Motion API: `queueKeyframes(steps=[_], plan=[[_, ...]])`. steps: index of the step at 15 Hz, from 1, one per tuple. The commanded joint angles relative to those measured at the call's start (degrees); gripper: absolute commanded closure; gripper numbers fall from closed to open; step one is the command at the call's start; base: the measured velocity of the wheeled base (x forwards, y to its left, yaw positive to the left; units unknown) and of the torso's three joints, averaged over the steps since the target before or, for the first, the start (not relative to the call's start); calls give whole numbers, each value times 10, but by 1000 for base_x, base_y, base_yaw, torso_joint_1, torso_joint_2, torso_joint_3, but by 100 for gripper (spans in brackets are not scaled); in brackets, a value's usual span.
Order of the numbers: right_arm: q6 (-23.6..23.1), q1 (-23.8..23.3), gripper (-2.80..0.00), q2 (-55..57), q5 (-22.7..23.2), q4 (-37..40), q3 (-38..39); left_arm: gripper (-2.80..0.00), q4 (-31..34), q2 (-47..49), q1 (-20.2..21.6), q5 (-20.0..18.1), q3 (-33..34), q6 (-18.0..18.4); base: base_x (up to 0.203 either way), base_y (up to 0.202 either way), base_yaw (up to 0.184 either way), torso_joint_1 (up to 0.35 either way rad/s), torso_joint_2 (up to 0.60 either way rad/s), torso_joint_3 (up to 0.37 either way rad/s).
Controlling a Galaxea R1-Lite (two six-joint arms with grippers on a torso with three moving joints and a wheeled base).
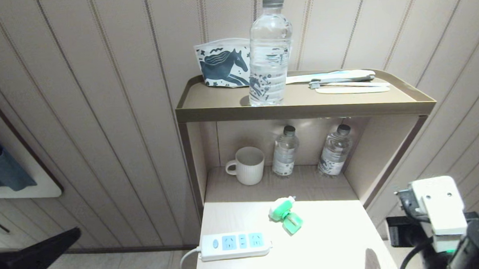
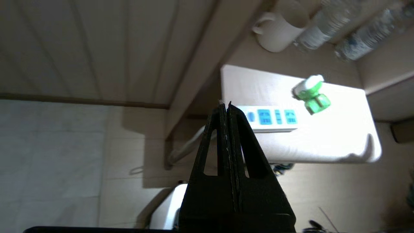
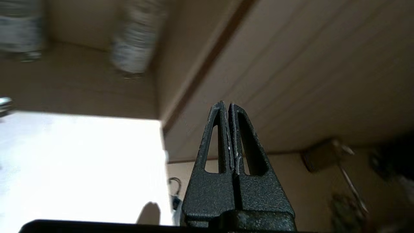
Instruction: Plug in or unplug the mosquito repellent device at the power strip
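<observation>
The mosquito repellent device (image 1: 285,216) is a small green-and-white vaporizer lying on its side on the pale table (image 1: 335,244), unplugged. Just in front of it and to the left lies the white power strip (image 1: 234,245), its blue sockets empty and its cord hanging off the left edge. In the left wrist view the device (image 2: 311,94) and the strip (image 2: 275,117) lie beyond my left gripper (image 2: 225,104), which is shut and empty, off the table's left side. My right gripper (image 3: 226,105) is shut and empty beside the table's right edge, facing the panelled wall.
A white mug (image 1: 247,165) and two small water bottles (image 1: 284,151) (image 1: 335,150) stand in the shelf niche behind the table. On the top tray (image 1: 303,106) are a tall bottle (image 1: 269,51), a horse-print pouch (image 1: 222,63) and toothbrushes. My right arm (image 1: 438,208) shows at the lower right.
</observation>
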Motion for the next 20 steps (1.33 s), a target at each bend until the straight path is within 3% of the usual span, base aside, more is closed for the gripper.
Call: queueKeyframes(steps=[1,3,6,8,11,12,13,15,17,20], plan=[[-10,-91,0,-103,-13,15,7,0,159,-146,7,33,-33,-2,0,0,0,0,0,0],[-33,-172,0,-172,-18,34,7,0,294,-200,52,52,-85,-3,0,0,0,0,0,0],[-61,-222,0,-315,-17,138,-37,0,406,-236,173,60,-142,-2,0,0,0,0,0,0],[-64,-235,0,-469,-13,358,-123,0,460,-290,231,61,-160,3,0,0,0,0,0,0],[-36,-251,0,-668,-3,801,-270,0,500,-321,297,64,-152,15,0,0,0,0,0,0],[-26,-266,0,-717,-1,879,-289,0,501,-321,325,65,-143,14,0,0,0,0,0,0],[-12,-288,0,-749,-2,908,-292,0,499,-321,346,65,-132,12,0,0,0,0,0,0],[12,-344,0,-764,-3,894,-283,0,485,-321,349,64,-113,-1,0,0,0,0,0,0],[23,-405,0,-774,5,877,-233,0,428,-323,374,70,-73,5,0,0,0,0,0,0],[45,-421,0,-784,12,788,-108,0,352,-396,425,73,23,57,0,0,0,0,0,0]])
